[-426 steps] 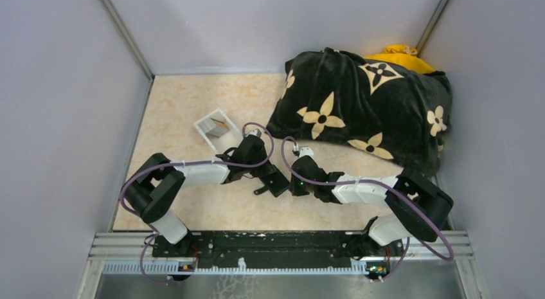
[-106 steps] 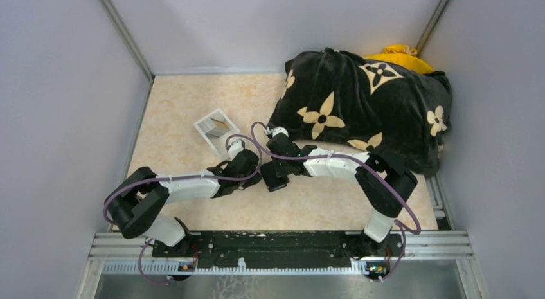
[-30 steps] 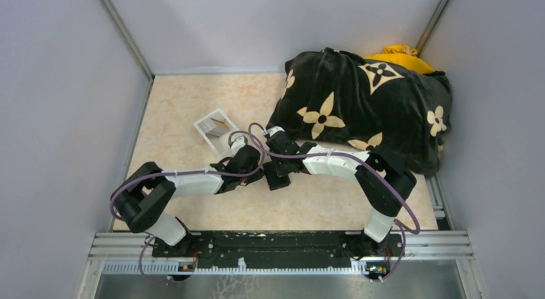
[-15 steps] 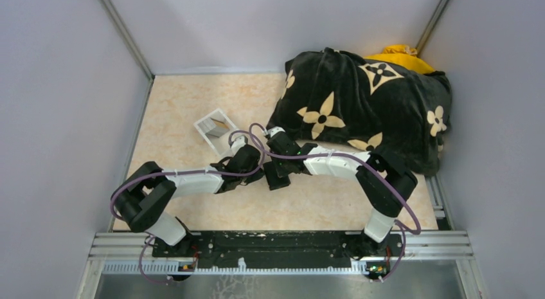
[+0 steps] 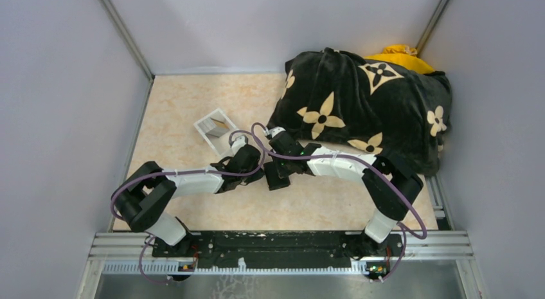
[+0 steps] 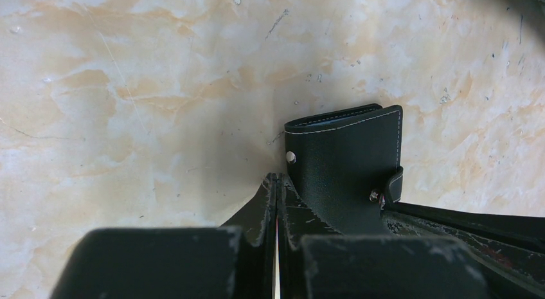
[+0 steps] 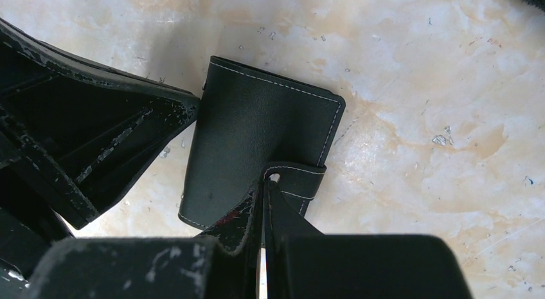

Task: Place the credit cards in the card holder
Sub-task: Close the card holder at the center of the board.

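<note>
The card holder (image 7: 257, 135) is a small black folding wallet lying closed on the marble tabletop, its strap wrapped over one edge. In the left wrist view the card holder (image 6: 347, 157) shows a snap stud at its near corner. My left gripper (image 6: 277, 177) is shut, its tips touching the wallet's left corner. My right gripper (image 7: 265, 182) is shut, with its tips on the strap's snap. From above, both grippers, left (image 5: 259, 177) and right (image 5: 275, 172), meet over the card holder (image 5: 276, 183). The credit cards are out of view.
A pale grey tray-like box (image 5: 217, 128) stands just behind the left wrist. A big black flower-patterned cushion (image 5: 366, 106) fills the back right, with something yellow (image 5: 398, 54) behind it. Grey walls enclose the table on three sides.
Both grippers stay shut at the card holder over the last second. The right arm's elbow has drifted slightly right. Long before, both wrists were slightly further right, and the right one nearer the front.
</note>
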Tool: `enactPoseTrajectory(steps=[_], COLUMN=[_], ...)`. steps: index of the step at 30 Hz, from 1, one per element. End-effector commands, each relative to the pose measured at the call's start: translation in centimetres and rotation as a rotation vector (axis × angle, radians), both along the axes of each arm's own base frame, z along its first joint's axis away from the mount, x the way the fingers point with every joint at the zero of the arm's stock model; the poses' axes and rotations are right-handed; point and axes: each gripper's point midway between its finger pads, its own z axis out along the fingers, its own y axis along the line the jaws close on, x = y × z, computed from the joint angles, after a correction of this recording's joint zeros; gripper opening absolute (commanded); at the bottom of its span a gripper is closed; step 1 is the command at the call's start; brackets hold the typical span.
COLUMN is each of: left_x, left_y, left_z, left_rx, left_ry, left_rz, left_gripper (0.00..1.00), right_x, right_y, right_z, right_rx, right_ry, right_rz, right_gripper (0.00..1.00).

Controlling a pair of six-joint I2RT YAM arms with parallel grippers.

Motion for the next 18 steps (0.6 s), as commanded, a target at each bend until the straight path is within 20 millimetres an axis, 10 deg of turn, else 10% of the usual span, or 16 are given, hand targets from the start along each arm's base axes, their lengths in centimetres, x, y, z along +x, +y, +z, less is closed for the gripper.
enactPoseTrajectory(steps=[1, 18], left_x=[-2.6, -2.7], left_y=[2.9, 2.9], left_z=[-3.7, -3.8], left_rx=[0.146, 0.141], left_ry=[0.12, 0.124], left_rz=[-0.026, -0.028], left_gripper=[0.0, 0.0], right_x=[0.5, 0.5], right_y=[0.6, -0.2], right_z=[1.1, -1.1], right_rx=[0.042, -0.004], right_ry=[-0.017, 0.019], right_rz=[-0.004, -0.016], right_gripper=[0.0, 0.0])
